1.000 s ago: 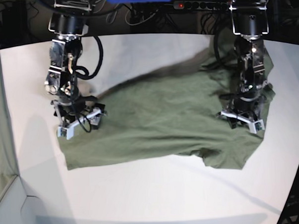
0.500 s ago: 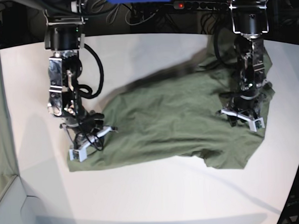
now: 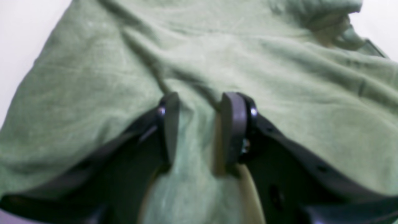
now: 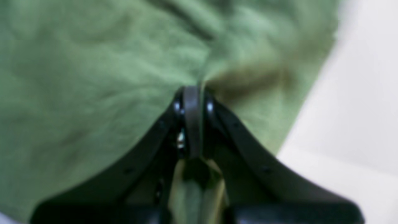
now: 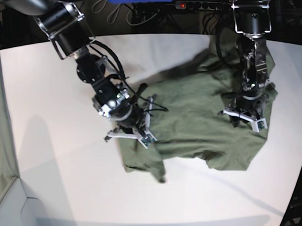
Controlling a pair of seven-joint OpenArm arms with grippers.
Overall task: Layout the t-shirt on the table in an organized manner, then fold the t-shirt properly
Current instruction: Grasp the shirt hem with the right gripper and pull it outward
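An olive-green t-shirt (image 5: 201, 126) lies rumpled across the centre and right of a white table (image 5: 54, 187) in the base view, its left edge bunched and turned over. The right gripper (image 5: 132, 135), at centre left of that view, is closed tight on a pinch of cloth, creases fanning from its tips in its wrist view. The left gripper (image 5: 244, 120), at the right, presses down on the shirt with its jaws part-way apart and a ridge of fabric between them; whether it clamps that ridge cannot be told. The shirt looks light, soft and limp, likely to sag and crease. Hems, shoulders and corners seem the best holds.
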